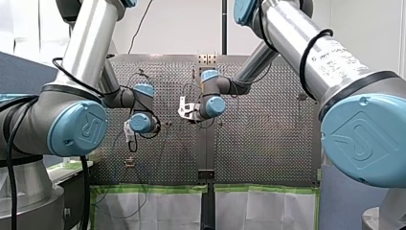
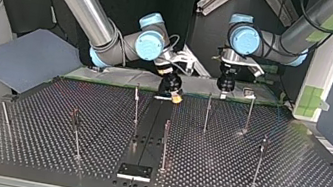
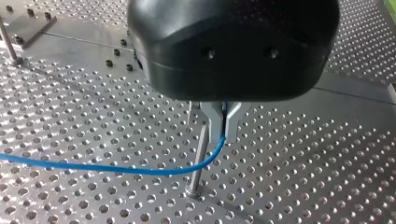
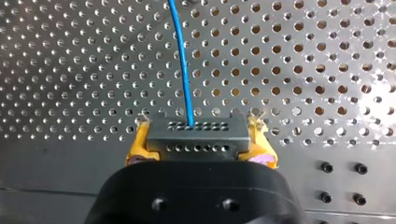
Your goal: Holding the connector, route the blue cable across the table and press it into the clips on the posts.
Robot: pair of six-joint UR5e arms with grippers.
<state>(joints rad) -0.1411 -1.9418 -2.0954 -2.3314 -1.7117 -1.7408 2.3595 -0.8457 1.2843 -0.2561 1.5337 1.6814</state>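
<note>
Firmly, my right end effector (image 4: 201,131) clamps the connector (image 4: 196,139) while my left end effector (image 3: 225,133) pinches the blue cable (image 3: 116,168).

right end effector (image 4: 201,136): clamps connector (image 4: 196,140) | blue cable (image 4: 182,60): runs ahead over table (image 4: 303,70)

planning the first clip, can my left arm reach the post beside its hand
Probably yes: the left hand, shut on the blue cable, hangs right beside that post with nothing between them.
</note>
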